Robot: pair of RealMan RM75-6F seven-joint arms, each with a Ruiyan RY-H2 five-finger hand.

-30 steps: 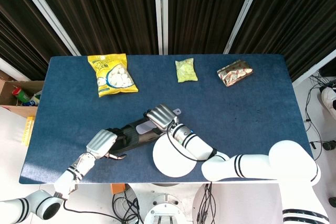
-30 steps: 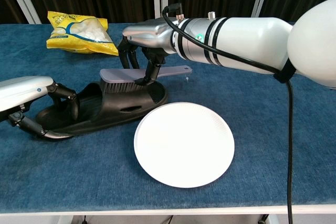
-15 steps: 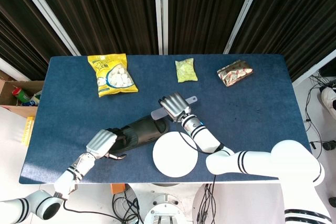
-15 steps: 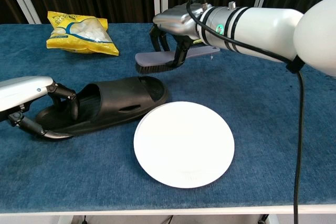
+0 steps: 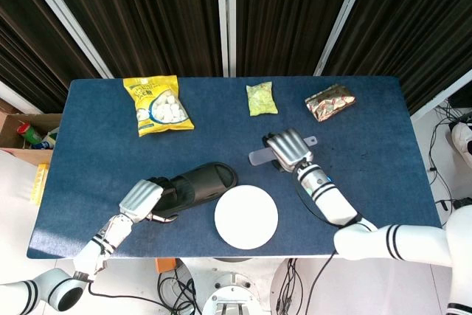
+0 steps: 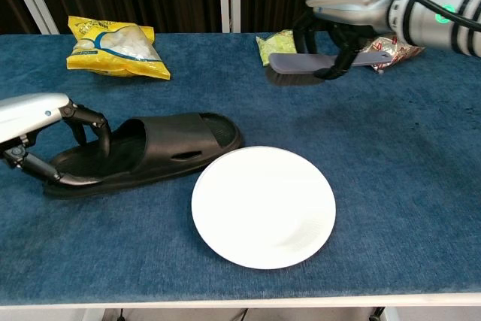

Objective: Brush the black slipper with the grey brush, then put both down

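The black slipper (image 5: 198, 184) (image 6: 154, 150) lies on the blue table, its heel end being released by my left hand (image 5: 145, 198) (image 6: 34, 133). My right hand (image 5: 289, 148) (image 6: 352, 1) holds the grey brush (image 5: 264, 156) (image 6: 312, 64) in the air, well to the right of the slipper and clear of it. The brush's bristles point down and its handle sticks out to the right.
A white plate (image 5: 246, 217) (image 6: 263, 205) lies just right of the slipper's toe. At the back of the table sit a yellow snack bag (image 5: 156, 105) (image 6: 113, 46), a green packet (image 5: 261, 99) (image 6: 276, 45) and a brown-silver packet (image 5: 330, 102).
My right hand has lifted the brush off the slipper and carried it to the right, past the plate. The left hand is letting go of the slipper's heel.
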